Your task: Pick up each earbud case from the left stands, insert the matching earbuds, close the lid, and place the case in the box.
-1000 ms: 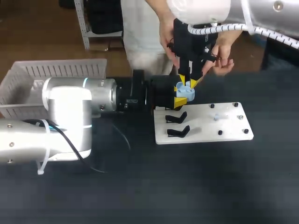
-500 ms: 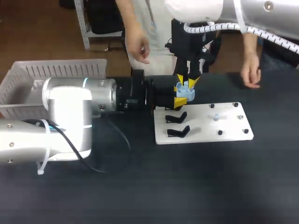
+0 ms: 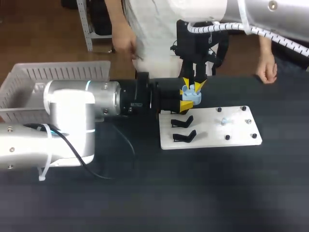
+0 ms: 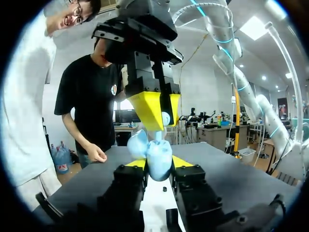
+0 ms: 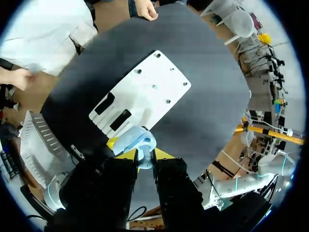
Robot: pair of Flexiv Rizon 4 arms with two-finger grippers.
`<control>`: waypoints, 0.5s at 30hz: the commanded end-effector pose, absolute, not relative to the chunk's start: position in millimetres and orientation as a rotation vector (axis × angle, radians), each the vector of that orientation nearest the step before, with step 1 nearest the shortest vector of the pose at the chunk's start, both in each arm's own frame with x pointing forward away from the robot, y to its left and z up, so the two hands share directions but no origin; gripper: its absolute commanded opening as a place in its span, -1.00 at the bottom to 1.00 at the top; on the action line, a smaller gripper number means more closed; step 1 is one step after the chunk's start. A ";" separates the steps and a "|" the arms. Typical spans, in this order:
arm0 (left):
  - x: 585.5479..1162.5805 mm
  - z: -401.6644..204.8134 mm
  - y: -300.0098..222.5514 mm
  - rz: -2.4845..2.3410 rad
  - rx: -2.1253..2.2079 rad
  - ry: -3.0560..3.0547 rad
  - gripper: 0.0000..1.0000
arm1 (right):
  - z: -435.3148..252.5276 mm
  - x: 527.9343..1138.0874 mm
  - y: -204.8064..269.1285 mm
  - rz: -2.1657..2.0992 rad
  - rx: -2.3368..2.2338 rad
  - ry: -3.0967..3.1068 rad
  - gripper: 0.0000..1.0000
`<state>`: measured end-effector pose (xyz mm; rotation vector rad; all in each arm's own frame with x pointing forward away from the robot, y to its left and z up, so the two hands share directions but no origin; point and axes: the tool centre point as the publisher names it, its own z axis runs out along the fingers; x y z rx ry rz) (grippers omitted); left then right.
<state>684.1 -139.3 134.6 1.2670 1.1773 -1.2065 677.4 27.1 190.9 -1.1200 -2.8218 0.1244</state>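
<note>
Your left claw (image 3: 186, 103) is clamped on the open blue case (image 3: 191, 94), held up over the white board (image 3: 231, 133), at the end with the 2 black stands (image 3: 182, 121). Your right claw (image 3: 194, 83) hangs right over the case, pinching 1 earbud (image 4: 165, 118).

Hiding the gripped sides of the earbud case (image 4: 157, 155) inside the left jaws. Showing only a pale tip of the earbud (image 4: 165, 118) between the right jaws, reading too small overhead for telling apart.
</note>
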 end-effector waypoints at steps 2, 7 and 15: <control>684.0 133.7 -139.6 -1.204 1.264 1.174 -1.00 | 190.3 678.0 26.2 0.128 -1.124 -2.819 -1.00; 684.0 133.7 -139.6 -1.204 1.264 1.174 -1.00 | 190.4 678.2 25.3 0.130 -1.124 -2.823 -1.00; 684.0 133.7 -139.6 -1.204 1.264 1.174 -1.00 | 189.3 678.2 24.9 0.132 -1.121 -2.828 -1.00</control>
